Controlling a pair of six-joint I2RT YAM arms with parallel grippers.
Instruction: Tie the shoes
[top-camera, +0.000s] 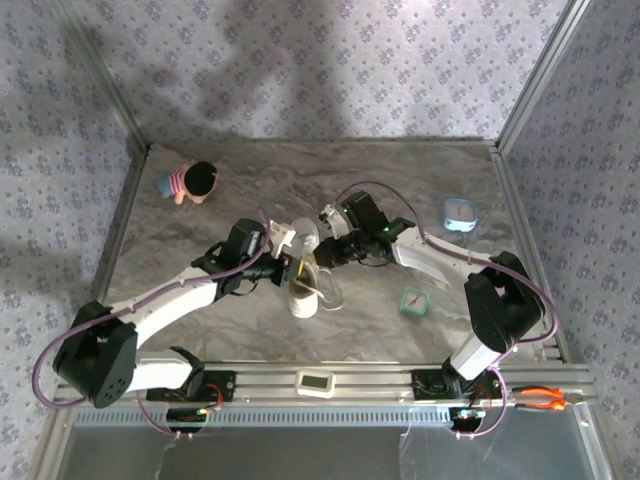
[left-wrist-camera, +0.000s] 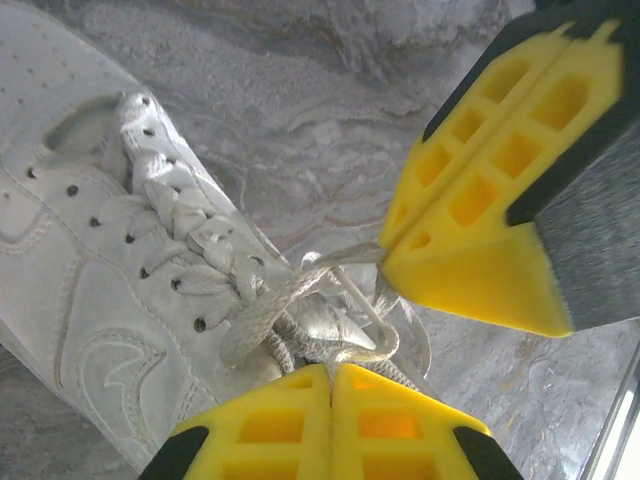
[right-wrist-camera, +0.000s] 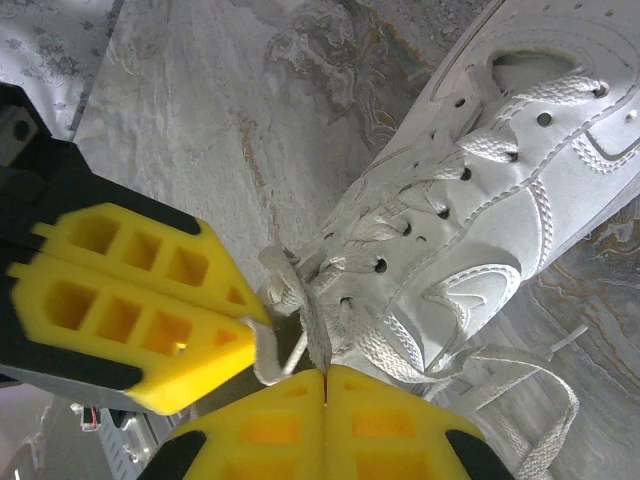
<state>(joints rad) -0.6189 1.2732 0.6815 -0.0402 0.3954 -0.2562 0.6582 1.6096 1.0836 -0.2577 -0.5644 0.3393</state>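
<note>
A grey marbled tabletop, enclosed by floral-patterned walls, is being used as the work surface. One strand of the thin white laces is being pinched by the left gripper, its yellow jaws pressed fully together. A second strand is being clamped likewise by the right gripper, with no gap between its jaws. Both grippers are being held almost tip to tip over the upper eyelets of the white sneaker, which is lying mid-table between the arms. Trouble is judged likely in three ways. A thin strand may slip from the pads under a hard pull. The unpinned shoe may be dragged or tipped by uneven tension. The crowded fingers may collide. Being counted are one sneaker, two grippers, one black-haired doll at the far left, one small blue round object, one small teal object, and one pair of orange-handled pliers.
</note>
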